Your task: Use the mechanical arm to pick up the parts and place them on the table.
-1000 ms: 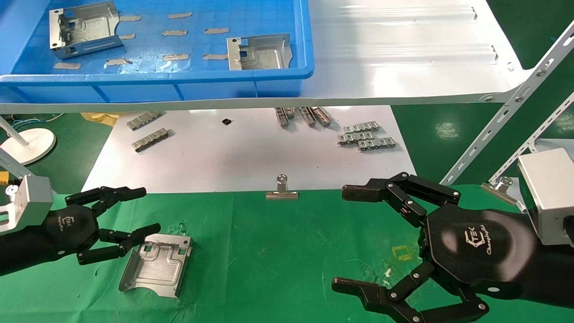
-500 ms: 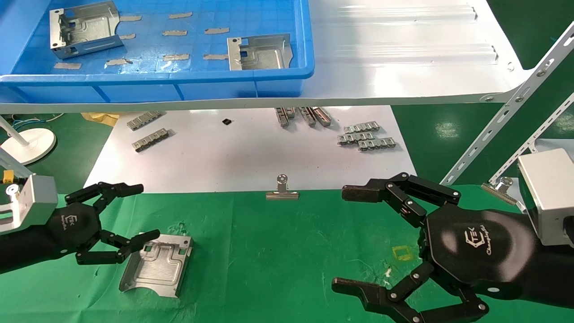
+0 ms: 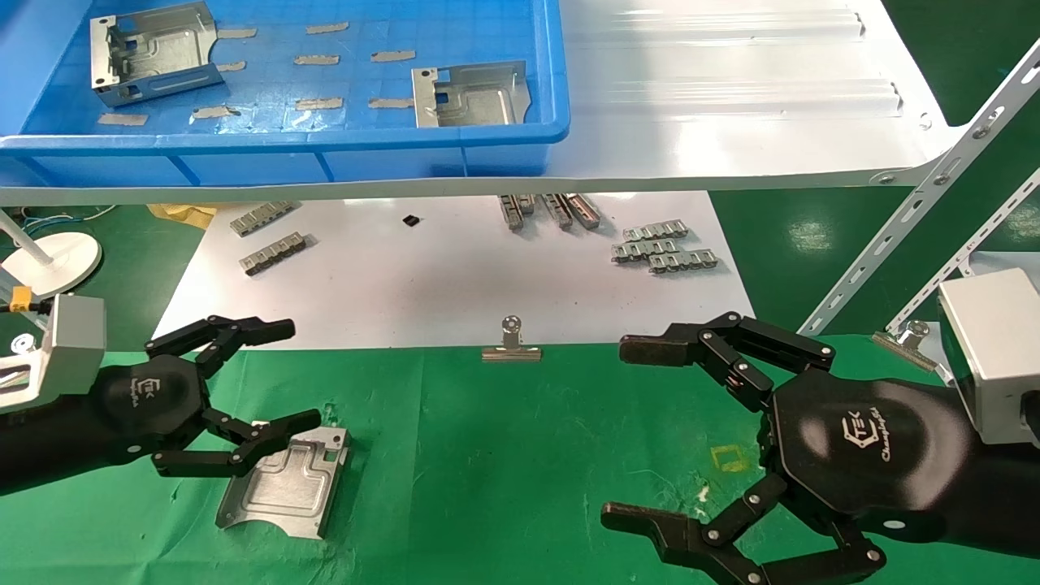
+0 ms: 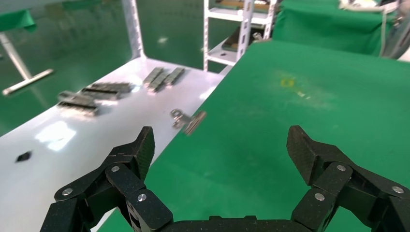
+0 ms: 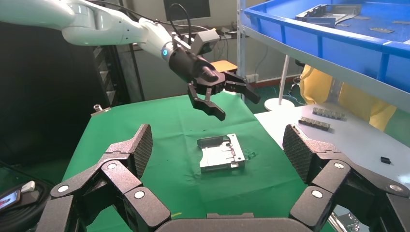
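Head view: left tool (image 3: 280, 378) spread wide, holding nothing, poised above the near-left of the tabletop (image 3: 520, 455) with its lower finger crossing the top corner of a part (image 3: 284, 481). From the right wrist view that tool (image 5: 223, 96) hangs clear above the part (image 5: 221, 153), which lies flat on the green cloth, so this one looks still to be gripped and the step in hand is the approach. Right tool (image 3: 650, 435) is parked high on the right, fingers also splayed and empty. Up on the shelf (image 3: 731, 106), the blue tray (image 3: 520, 138) holds two more parts (image 3: 153, 53) (one far left, one (image 3: 470, 96) by the near wall). Next move, by my reckoning: lift, swing up to the tray, and drop open fingers over a bracket's walls.
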Robot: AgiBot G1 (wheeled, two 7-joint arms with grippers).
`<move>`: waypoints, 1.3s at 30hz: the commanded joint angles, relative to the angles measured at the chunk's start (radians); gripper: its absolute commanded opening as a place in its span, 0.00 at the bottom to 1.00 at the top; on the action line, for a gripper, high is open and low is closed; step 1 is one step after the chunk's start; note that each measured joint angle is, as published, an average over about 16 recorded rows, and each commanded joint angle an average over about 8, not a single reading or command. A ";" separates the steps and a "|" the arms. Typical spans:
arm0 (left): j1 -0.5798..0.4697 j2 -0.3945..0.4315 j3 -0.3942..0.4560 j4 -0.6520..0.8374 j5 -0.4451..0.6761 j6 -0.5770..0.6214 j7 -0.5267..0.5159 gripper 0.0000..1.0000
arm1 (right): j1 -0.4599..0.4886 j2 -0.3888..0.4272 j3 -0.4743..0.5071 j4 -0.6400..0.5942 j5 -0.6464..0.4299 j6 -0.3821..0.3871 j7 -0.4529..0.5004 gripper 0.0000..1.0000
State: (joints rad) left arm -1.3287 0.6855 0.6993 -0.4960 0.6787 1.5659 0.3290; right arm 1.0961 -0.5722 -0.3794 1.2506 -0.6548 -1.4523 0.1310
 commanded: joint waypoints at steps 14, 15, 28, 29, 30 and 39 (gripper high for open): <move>0.085 -0.025 -0.141 -0.265 0.017 -0.024 -0.173 1.00 | 0.000 0.000 0.000 0.000 0.000 0.000 0.000 1.00; 0.091 -0.027 -0.150 -0.283 0.019 -0.025 -0.185 1.00 | 0.000 0.000 0.000 0.000 0.000 0.000 0.000 1.00; 0.165 -0.048 -0.273 -0.512 0.034 -0.046 -0.335 1.00 | 0.000 0.000 0.000 0.000 0.000 0.000 0.000 1.00; 0.171 -0.050 -0.282 -0.530 0.035 -0.047 -0.347 1.00 | 0.000 0.000 0.000 0.000 0.000 0.000 0.000 1.00; 0.177 -0.052 -0.292 -0.547 0.036 -0.049 -0.359 1.00 | 0.000 0.000 0.000 0.000 0.000 0.000 0.000 1.00; 0.228 -0.067 -0.376 -0.706 0.047 -0.063 -0.463 1.00 | 0.000 0.000 0.000 0.000 0.000 0.000 0.000 1.00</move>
State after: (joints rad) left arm -1.1029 0.6195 0.3267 -1.1959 0.7247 1.5036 -0.1297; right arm 1.0961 -0.5722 -0.3795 1.2505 -0.6547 -1.4522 0.1309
